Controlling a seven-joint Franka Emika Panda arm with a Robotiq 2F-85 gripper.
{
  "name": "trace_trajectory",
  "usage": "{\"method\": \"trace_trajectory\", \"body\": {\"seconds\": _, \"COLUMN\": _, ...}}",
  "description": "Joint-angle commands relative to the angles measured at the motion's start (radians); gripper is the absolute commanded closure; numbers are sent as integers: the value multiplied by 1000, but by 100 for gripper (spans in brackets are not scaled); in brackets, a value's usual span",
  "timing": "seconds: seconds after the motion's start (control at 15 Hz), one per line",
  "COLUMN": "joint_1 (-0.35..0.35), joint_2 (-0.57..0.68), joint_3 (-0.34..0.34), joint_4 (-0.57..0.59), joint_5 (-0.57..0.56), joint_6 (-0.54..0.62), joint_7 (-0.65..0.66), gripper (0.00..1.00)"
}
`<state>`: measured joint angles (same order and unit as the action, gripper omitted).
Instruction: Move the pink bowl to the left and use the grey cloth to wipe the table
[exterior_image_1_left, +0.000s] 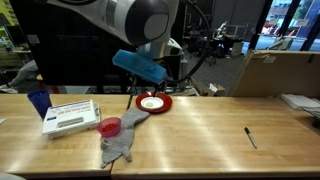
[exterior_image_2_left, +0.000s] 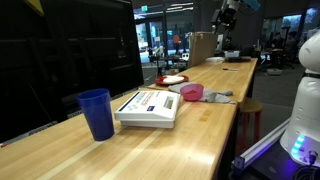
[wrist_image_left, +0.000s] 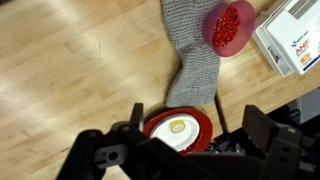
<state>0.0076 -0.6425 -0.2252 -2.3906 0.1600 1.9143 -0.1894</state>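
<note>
The fingers (wrist_image_left: 262, 128) are hanging spread above the red plate (wrist_image_left: 180, 127) at the wrist view's bottom, while the pink bowl (wrist_image_left: 230, 24) is sitting upper right, overlapping the grey cloth (wrist_image_left: 193, 55), so the approach is likely calling for straddling one rim wall without snagging cloth.

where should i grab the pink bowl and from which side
Best bet: pinch the rim of the pink bowl from straight above, one finger inside, on the side away from the white box. It sits upright and open-topped on the grey cloth, with the box close beside it.
</note>
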Motion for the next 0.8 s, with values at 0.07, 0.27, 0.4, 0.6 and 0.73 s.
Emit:
{"method": "trace_trajectory", "body": {"seconds": 0.07, "joint_1": 18, "joint_2": 30, "joint_3": 33, "joint_4": -56, "joint_5": 68, "joint_6": -37, "joint_7": -32, "gripper": 0}}
{"method": "trace_trajectory", "body": {"seconds": 0.27, "joint_1": 45, "joint_2": 55, "joint_3": 70, "joint_4": -99, "joint_5": 115, "joint_6": -45, "joint_7": -42, "gripper": 0}}
{"method": "trace_trajectory", "body": {"seconds": 0.4, "joint_1": 60, "joint_2": 67, "joint_3": 94, "joint_4": -120, "joint_5": 135, "joint_6": -44, "joint_7": -43, "gripper": 0}}
{"method": "trace_trajectory", "body": {"seconds": 0.6, "joint_1": 66, "joint_2": 85, "joint_3": 146, "joint_4": -154, "joint_5": 132, "joint_6": -10, "joint_7": -11, "gripper": 0}}
{"method": "trace_trajectory", "body": {"seconds": 0.73, "joint_1": 71, "joint_2": 91, "joint_3": 178, "joint_4": -175, "joint_5": 128, "joint_6": 18, "joint_7": 5, "gripper": 0}}
